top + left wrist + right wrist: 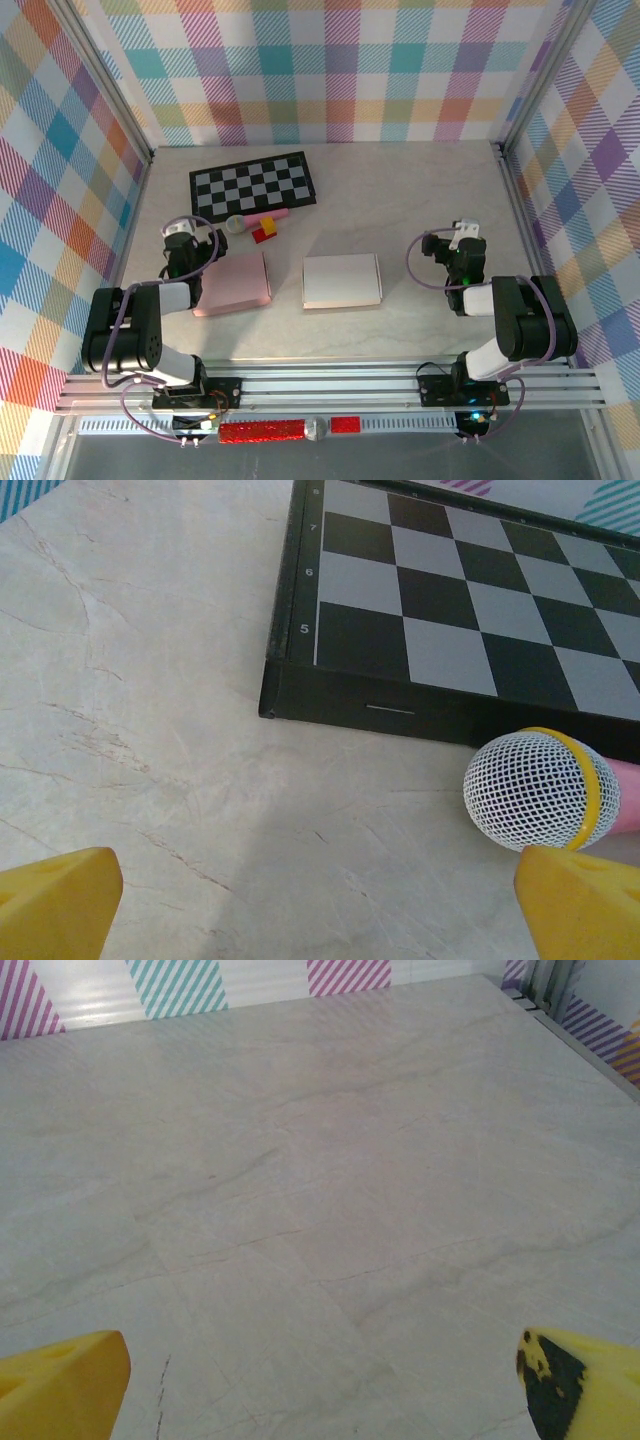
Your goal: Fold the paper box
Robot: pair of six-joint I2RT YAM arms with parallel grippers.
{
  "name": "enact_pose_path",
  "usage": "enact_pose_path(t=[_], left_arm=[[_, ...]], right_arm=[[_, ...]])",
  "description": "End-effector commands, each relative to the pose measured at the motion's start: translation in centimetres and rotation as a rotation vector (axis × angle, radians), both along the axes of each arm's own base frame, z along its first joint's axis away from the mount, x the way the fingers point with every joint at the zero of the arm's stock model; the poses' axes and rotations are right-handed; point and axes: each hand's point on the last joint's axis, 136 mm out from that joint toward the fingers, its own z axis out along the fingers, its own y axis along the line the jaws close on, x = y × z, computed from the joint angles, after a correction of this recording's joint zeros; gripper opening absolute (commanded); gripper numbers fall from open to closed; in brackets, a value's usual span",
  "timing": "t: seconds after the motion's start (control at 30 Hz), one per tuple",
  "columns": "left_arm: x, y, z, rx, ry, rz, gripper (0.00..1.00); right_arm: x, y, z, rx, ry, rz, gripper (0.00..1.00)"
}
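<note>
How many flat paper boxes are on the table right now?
2. The pink box lies left of centre. The white box lies to its right, with a gap between them. Both lie flat, and I see no sign of another hidden one.

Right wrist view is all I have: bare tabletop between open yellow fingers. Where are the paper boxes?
Observer: Both lie flat to your left: a white box at centre, a pink box beyond it.
Operator: Anything holding them?
Observer: No. The left gripper sits open just left of the pink box.
Operator: What's ahead of it?
Observer: A toy microphone in front of a chessboard.
</note>
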Motion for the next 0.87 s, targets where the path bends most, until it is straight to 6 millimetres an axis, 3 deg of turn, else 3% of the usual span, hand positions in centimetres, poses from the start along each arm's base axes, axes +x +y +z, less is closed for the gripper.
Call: enact_pose_path(t=[0.0,0.1,0.17,0.23,0.83], left_arm=[[0.6,-0.9,2.0,0.028,-0.095,-0.037,1.00],[0.6,-2.5,2.0,0.107,-0.106,-0.075,1.00],[0.8,-3.2,0.4,0.163,-0.084,-0.074,1.00],[1.3,-3.5,0.6,0.186,-0.094,-0.074,1.00],[1.4,-3.6,0.5,0.207,-0.074,-0.061,1.00]], right_arm=[[0.7,0.1,0.9,0.011,-0.031,-0.001,0.99],[1.2,0.4,0.7,0.006,-0.003,0.015,0.99],[1.6,1.3,0.6,-0.013,0.017,0.059,0.99],[1.7,1.6,0.5,-0.013,0.024,0.074,0.99],[1.7,1.8,0.6,-0.019,0.020,0.084,0.99]])
